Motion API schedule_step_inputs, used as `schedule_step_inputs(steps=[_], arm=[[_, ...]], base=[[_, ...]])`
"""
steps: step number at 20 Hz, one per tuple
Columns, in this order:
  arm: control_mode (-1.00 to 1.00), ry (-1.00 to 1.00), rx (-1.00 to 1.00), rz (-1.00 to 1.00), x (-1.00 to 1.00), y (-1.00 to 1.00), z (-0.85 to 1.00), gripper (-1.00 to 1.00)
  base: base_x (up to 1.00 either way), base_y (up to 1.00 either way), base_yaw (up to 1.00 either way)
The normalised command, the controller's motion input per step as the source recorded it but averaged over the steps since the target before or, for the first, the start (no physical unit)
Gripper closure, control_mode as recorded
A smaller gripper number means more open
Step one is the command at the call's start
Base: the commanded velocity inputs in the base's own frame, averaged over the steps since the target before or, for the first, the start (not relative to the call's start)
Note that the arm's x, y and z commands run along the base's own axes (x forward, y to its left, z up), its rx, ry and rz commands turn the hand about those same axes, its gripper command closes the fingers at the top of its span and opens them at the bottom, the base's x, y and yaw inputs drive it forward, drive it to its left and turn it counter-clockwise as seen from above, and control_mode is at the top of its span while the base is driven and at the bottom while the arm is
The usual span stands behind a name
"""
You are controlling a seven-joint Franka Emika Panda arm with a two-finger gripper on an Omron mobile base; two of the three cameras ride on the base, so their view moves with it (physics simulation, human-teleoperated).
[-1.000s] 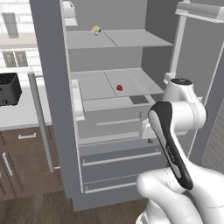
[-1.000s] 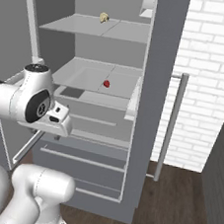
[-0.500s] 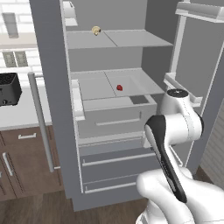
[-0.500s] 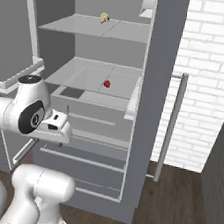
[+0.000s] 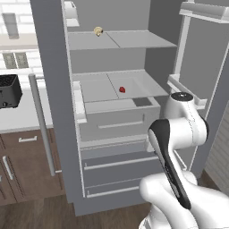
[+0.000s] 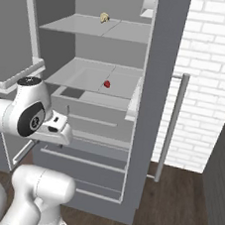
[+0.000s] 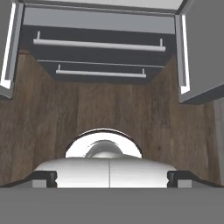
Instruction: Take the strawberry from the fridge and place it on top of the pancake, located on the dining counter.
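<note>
Kitchen scene, base parked in front of the tall matte grey fridge (image 5: 112, 116) with both doors swung open. Since a second ago the arm's upper joint has sunk: its dark-capped elbow sat higher before and now hangs level with the drawer front, so the arm is folding down and back, not reaching in. My read: it is reconfiguring before the reach, and the grasp has not begun.

Tiny bright red strawberry (image 5: 122, 89) sits untouched on the pale grey middle shelf (image 5: 96, 89), same spot as earlier, well apart from the arm. Small tan mushroom-like item (image 5: 98, 31) rests on the shelf above.

Two-finger gripper (image 7: 111, 175) points straight down at the dark wood floor (image 7: 105, 109); the dark tips at the bottom corners of the hand view stand wide apart, holding nothing.

Hand view gives the two bottom drawers with silver bar handles (image 7: 98, 44) and both door edges from above, no strawberry. Right base view shows the strawberry (image 6: 107, 84) near the shelf's front edge and a white brick wall (image 6: 209, 71) beside the fridge; left base view shows a black toaster (image 5: 9, 91) on a side counter.
</note>
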Motion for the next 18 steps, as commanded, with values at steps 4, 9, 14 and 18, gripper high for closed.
schedule_step_inputs(steps=[4, 9, 14, 18], arm=[[1.00, 0.00, 0.00, 0.00, 0.03, 0.00, 0.00, -1.00], [1.00, 0.00, 0.00, 0.00, 0.00, 0.00, 0.00, -1.00], [1.00, 0.00, 0.00, 0.00, 0.00, 0.00, 0.00, -1.00], [1.00, 0.00, 0.00, 0.00, 0.00, 0.00, 0.00, -1.00]], base=[[0.30, 0.01, 0.00], [0.63, 0.00, 0.00], [0.68, 0.00, 0.00], [0.60, 0.00, 0.00]])
